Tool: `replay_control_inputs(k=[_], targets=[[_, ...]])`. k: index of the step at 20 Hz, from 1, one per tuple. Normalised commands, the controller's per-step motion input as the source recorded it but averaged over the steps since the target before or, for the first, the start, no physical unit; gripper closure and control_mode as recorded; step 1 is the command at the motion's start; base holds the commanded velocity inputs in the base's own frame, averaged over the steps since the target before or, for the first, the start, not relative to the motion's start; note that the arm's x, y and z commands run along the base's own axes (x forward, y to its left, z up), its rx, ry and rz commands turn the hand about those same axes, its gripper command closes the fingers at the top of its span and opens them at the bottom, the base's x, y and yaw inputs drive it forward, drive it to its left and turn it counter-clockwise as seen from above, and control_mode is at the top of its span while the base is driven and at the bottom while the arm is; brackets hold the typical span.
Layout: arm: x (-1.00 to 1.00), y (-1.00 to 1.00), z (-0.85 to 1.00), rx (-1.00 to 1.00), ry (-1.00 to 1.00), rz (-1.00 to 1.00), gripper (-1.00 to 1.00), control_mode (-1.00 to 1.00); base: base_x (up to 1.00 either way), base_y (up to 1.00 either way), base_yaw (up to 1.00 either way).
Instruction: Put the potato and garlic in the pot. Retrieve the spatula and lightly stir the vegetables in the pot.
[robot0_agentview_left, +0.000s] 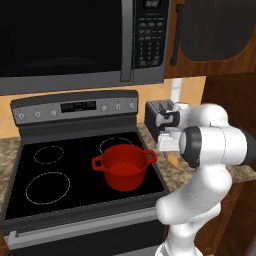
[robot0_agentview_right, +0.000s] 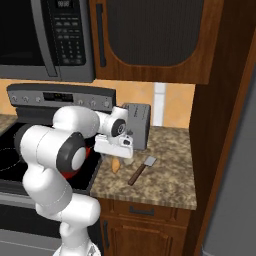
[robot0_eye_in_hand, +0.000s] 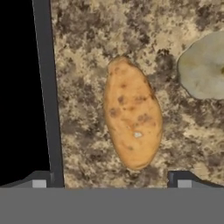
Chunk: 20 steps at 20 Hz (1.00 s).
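The tan-yellow potato (robot0_eye_in_hand: 131, 116) lies on the speckled counter just right of the stove edge, directly under my gripper (robot0_eye_in_hand: 111, 181). The jaws are open, one fingertip on each side of the potato's near end, with nothing held. The pale garlic (robot0_eye_in_hand: 204, 65) rests on the counter beside the potato, partly cut off by the hand view's edge. In the right base view the potato (robot0_agentview_right: 116, 165) peeks out below the hand. The spatula (robot0_agentview_right: 141, 169) lies a little to its right, grey head toward the wall. The red pot (robot0_agentview_left: 125, 166) stands empty on the stove's front right burner.
A dark toaster (robot0_agentview_right: 137, 125) stands at the back of the counter (robot0_agentview_right: 165, 187) behind the hand. The black stove top (robot0_agentview_left: 60, 175) lies to the left, with a microwave (robot0_agentview_left: 75, 40) above it. A tall wooden panel (robot0_agentview_right: 220, 150) closes the counter's right end.
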Motion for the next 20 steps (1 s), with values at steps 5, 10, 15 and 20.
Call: replay_control_inputs(k=[5, 10, 15, 20], targets=[[0.00, 0.00, -0.16, 0.00, -0.09, 0.00, -1.00, -1.00, 0.00, 0.00, 0.00], [0.00, -0.01, -0.17, 0.01, -0.25, 0.00, -1.00, -1.00, 0.00, 0.00, 0.00], [0.00, 0.00, -0.21, 0.02, -0.18, 0.00, -1.00, -1.00, 0.00, 0.00, 0.00], [0.00, 0.00, -0.26, 0.00, -0.03, 0.00, -1.00, -1.00, 0.00, 0.00, 0.00]])
